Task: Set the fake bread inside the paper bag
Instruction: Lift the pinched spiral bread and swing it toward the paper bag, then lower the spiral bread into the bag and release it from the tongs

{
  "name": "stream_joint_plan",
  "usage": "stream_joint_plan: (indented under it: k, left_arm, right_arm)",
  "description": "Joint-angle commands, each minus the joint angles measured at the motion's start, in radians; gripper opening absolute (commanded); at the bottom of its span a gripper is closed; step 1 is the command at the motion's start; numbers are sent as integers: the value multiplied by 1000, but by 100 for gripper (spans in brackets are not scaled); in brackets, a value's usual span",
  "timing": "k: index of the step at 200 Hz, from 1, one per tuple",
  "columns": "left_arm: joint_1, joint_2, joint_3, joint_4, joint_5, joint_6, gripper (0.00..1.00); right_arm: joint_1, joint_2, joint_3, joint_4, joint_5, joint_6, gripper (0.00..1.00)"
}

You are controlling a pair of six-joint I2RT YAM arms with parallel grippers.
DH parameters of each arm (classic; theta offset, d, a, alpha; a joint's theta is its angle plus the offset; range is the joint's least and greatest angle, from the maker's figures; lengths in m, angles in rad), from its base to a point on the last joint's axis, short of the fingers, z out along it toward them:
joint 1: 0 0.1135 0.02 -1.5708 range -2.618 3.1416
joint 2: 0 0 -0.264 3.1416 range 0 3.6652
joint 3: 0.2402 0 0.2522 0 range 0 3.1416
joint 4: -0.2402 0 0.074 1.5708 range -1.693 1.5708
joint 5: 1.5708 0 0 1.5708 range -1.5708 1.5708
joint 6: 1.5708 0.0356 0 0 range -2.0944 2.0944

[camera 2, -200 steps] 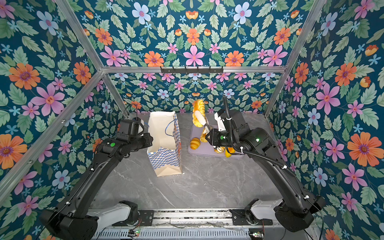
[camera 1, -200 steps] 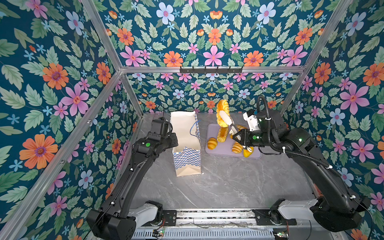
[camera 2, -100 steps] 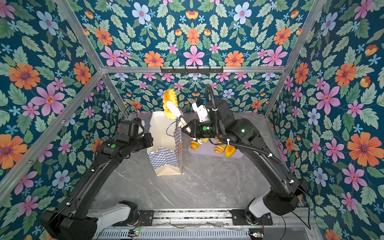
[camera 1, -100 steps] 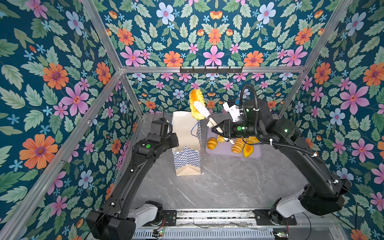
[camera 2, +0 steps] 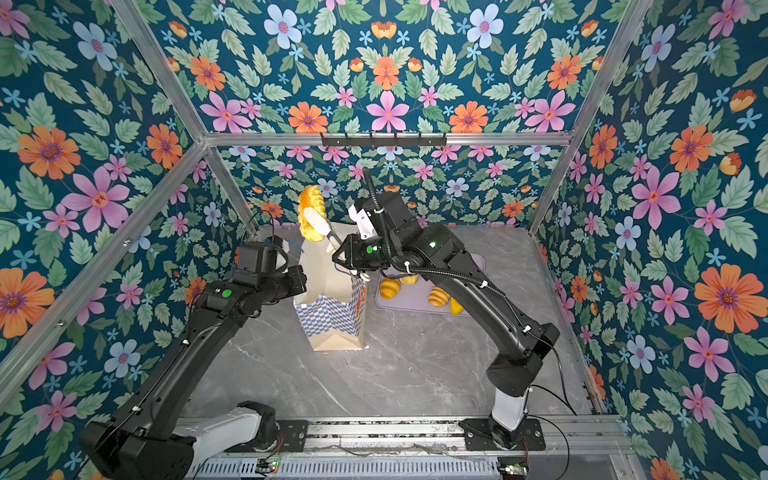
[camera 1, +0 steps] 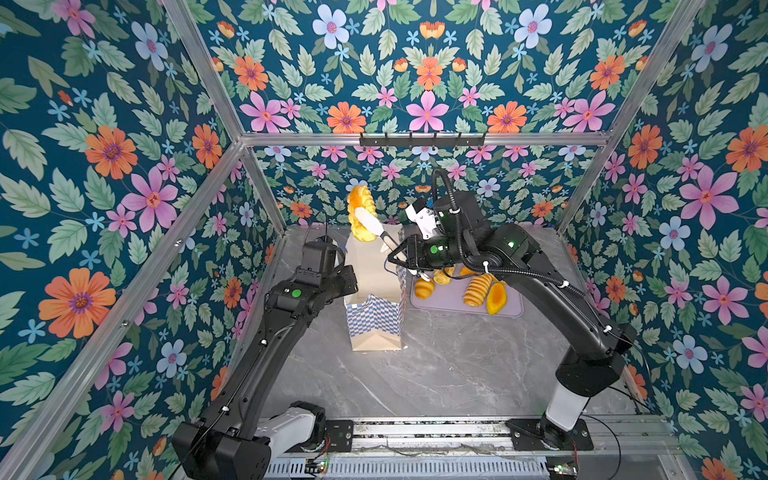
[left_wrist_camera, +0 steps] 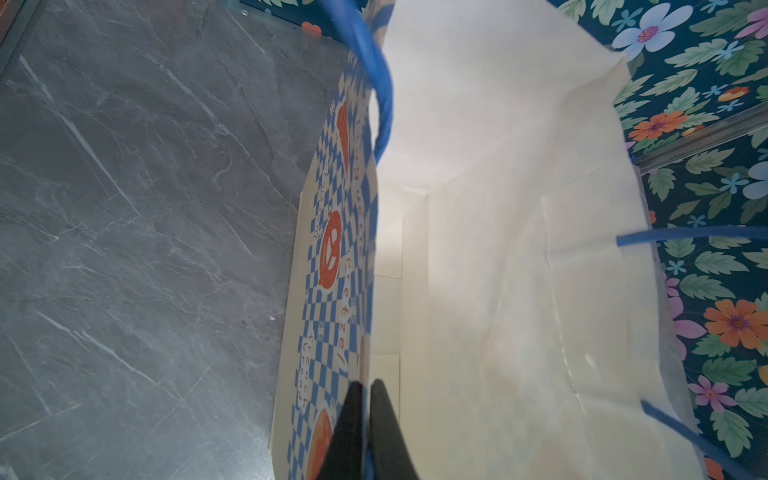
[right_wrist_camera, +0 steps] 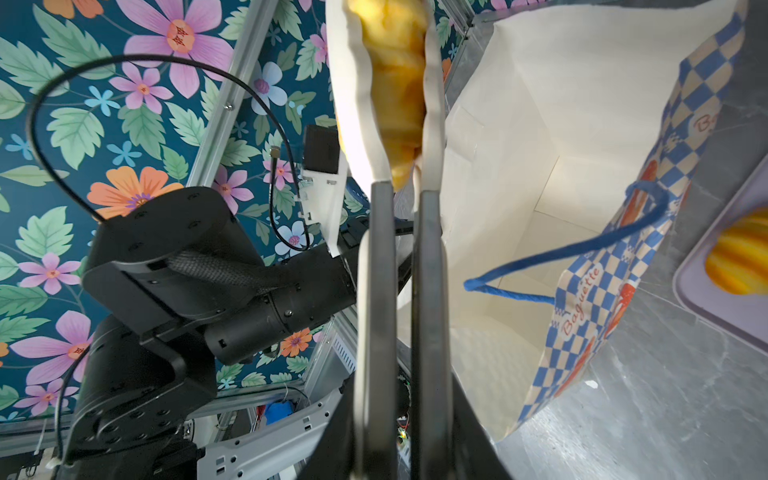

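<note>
One loaf (camera 1: 360, 198) is held high in both top views, just above centre. It is clamped between the white fingers (right_wrist_camera: 355, 83) of the right gripper (camera 1: 362, 216), over the far edge of the open bag (camera 1: 376, 320). The bag is stood upright at mid-frame on the grey table (camera 1: 436, 374). Its left-hand wall is pinched near the rim by the closed left gripper (left_wrist_camera: 365, 386). More bread (camera 1: 477, 289) is seen on the lilac tray (camera 1: 440, 306), just right of the bag.
</note>
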Motion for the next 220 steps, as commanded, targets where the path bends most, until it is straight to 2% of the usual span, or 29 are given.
stream_joint_plan:
  k: [1,69,106,171,220]
  left_arm:
    - [1,-8,1,24,-7,-2,8]
    - [5,-41,20,16,-55,-10,6]
    - [7,-46,35,8,-74,-14,5]
    - [6,-38,55,-4,-86,-8,5]
    - [7,-33,59,-4,-88,-6,5]
  right_arm:
    - [2,3,-2,3,17,8,22]
    - [4,-26,-105,-43,20,2,23]
    - [3,-58,-161,-80,63,-17,24]
    - [4,-56,-180,-173,167,-53,26]
    - [4,-55,-192,-175,173,-60,30]
